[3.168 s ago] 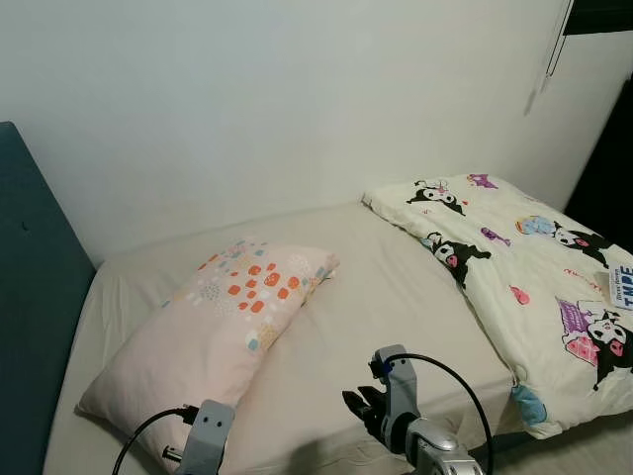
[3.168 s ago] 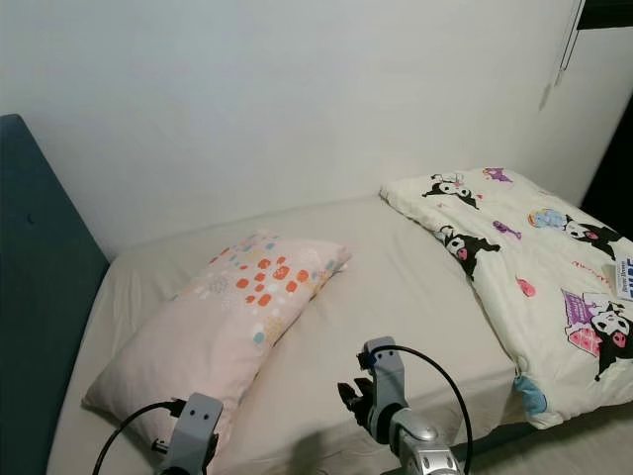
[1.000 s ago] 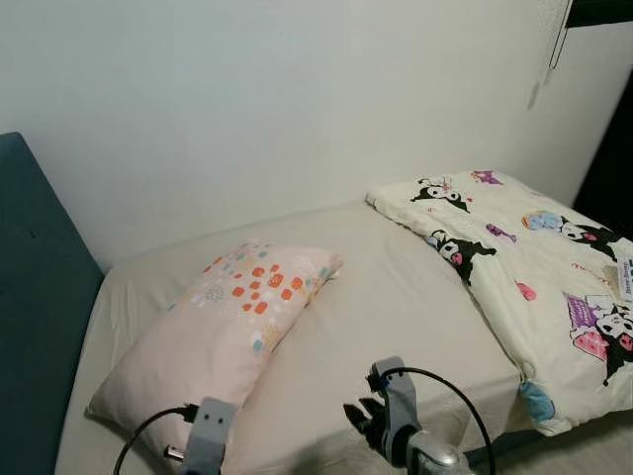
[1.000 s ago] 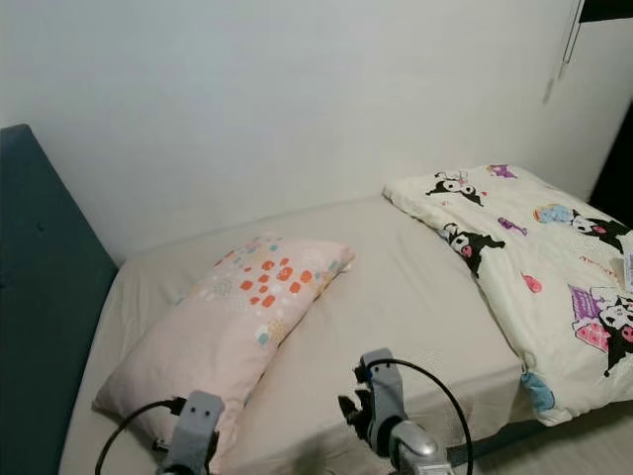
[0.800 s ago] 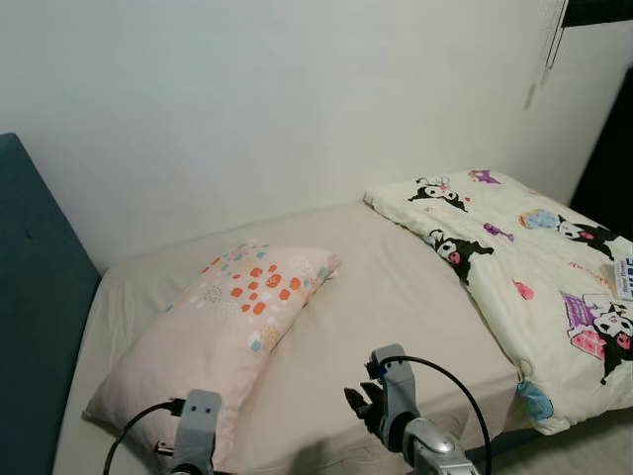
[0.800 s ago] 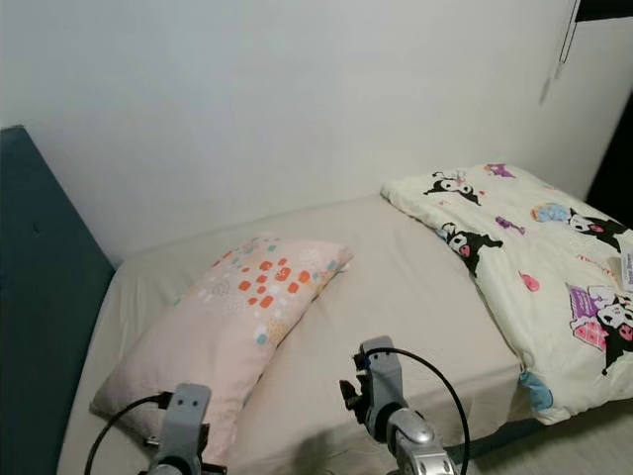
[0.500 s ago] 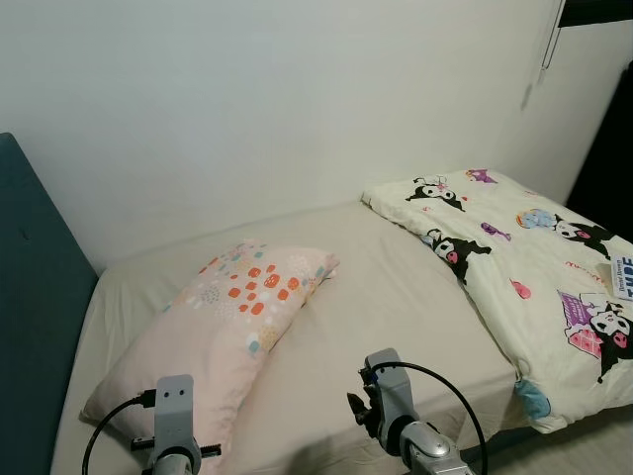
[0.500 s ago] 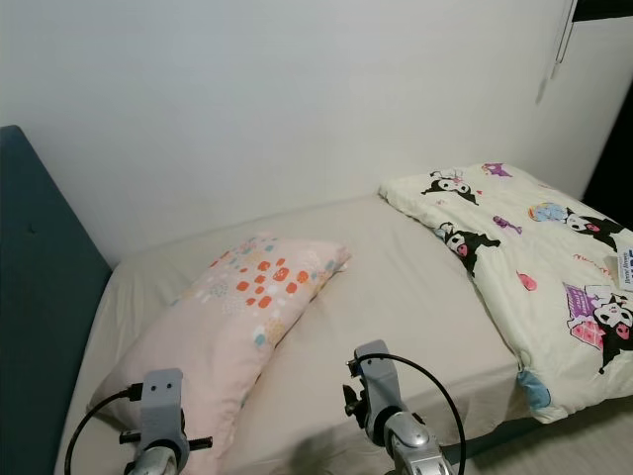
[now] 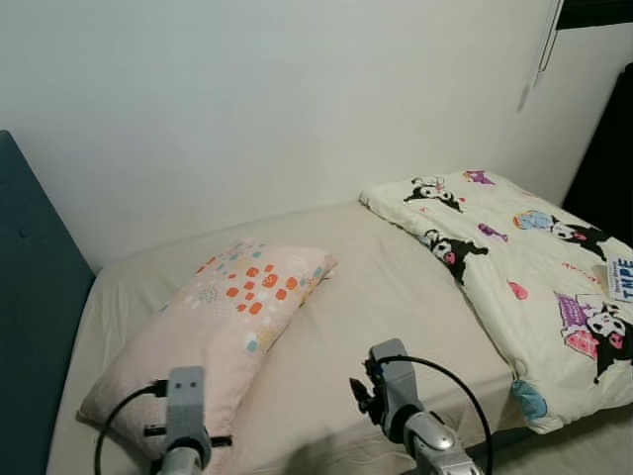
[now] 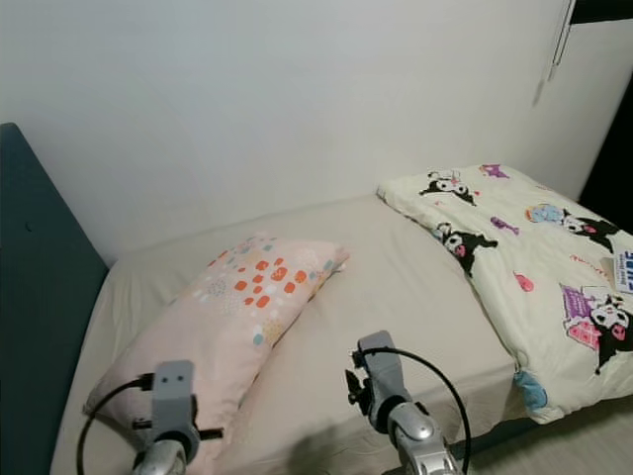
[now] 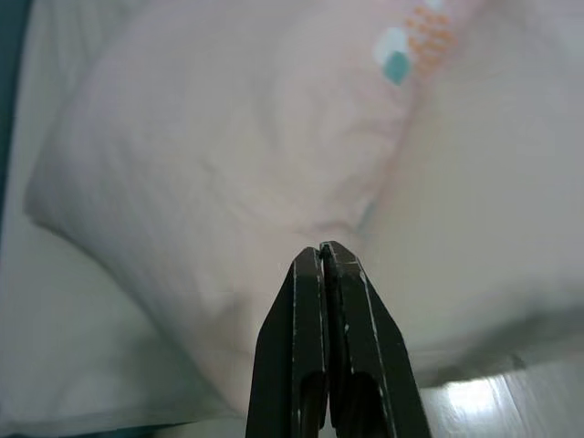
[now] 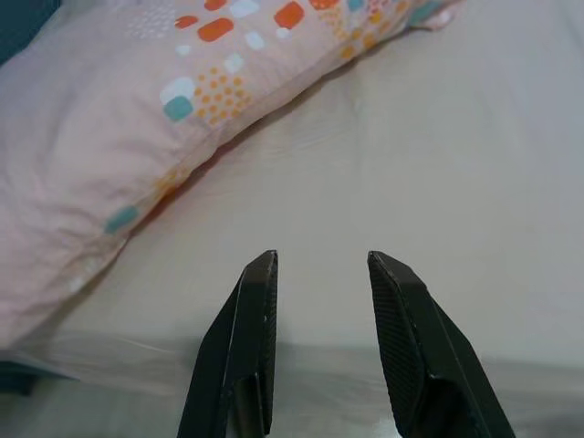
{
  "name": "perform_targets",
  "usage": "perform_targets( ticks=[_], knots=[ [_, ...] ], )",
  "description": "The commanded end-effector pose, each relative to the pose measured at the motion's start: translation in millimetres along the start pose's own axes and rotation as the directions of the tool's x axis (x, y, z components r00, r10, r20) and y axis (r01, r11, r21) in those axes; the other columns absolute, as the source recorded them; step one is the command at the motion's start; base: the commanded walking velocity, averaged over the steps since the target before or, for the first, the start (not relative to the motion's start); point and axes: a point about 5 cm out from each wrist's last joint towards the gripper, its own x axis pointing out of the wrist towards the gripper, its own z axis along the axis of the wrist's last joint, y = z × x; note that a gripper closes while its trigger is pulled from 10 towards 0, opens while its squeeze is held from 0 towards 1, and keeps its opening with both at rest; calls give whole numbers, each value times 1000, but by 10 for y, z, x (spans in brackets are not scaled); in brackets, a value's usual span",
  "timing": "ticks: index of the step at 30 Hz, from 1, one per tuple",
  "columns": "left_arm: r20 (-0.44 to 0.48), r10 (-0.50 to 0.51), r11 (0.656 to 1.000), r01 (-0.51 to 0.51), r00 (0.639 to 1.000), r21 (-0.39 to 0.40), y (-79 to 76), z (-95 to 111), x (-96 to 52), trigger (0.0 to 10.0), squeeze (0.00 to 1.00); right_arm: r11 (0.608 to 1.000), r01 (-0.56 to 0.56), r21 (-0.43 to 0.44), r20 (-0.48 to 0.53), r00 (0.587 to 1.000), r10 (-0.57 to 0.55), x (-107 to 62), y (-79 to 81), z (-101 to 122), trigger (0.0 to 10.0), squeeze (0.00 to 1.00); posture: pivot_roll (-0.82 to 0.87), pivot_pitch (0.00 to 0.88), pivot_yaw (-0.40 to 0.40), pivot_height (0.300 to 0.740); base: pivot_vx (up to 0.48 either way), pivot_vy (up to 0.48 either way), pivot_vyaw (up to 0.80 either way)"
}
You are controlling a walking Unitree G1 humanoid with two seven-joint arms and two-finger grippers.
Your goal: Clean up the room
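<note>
pale pink pillow with orange and teal dots (image 9: 213, 332) lying diagonal on the beige-sheeted bed (image 9: 396, 297), near corner cut off | left gripper (image 11: 323, 257) pinched together over it | right gripper (image 12: 319, 269) fingers apart above bare sheet | cartoon-print cream quilt (image 9: 539, 267) runs off frame, right

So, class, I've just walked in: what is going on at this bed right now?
A humanoid robot stands at the edge of a bed, handling nothing yet. Its left gripper, fingers shut and empty, is raised in front of the near end of a pink pillow. Its right gripper, fingers open, hovers over the bare sheet beside that pillow. A cartoon-print quilt lies across the right part of the bed.
</note>
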Motion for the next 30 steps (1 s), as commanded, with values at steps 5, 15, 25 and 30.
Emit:
perform_targets(
  ticks=[5,15,25,30],
  knots=[
    [-12,20,999,-20,1000,-32,93,-33,-25,10000,0,997,-36,64,-12,999,36,24,40,7,10000,0,-59,0,13,738,0,0,0],
    [-6,-26,1000,26,1000,10,61,-46,-47,10000,0,998,-33,62,-14,999,33,8,28,-8,10000,0,-79,0,33,738,0,0,0],
    [-18,-50,999,51,999,19,22,-62,-46,10000,0,998,-21,63,-23,999,22,6,19,-14,10000,0,-86,0,39,738,0,0,0],
    [-30,-51,998,52,998,26,41,-96,-68,10000,0,997,-22,76,-22,999,24,7,26,-14,10000,0,-82,0,40,738,0,0,0]
  ],
)
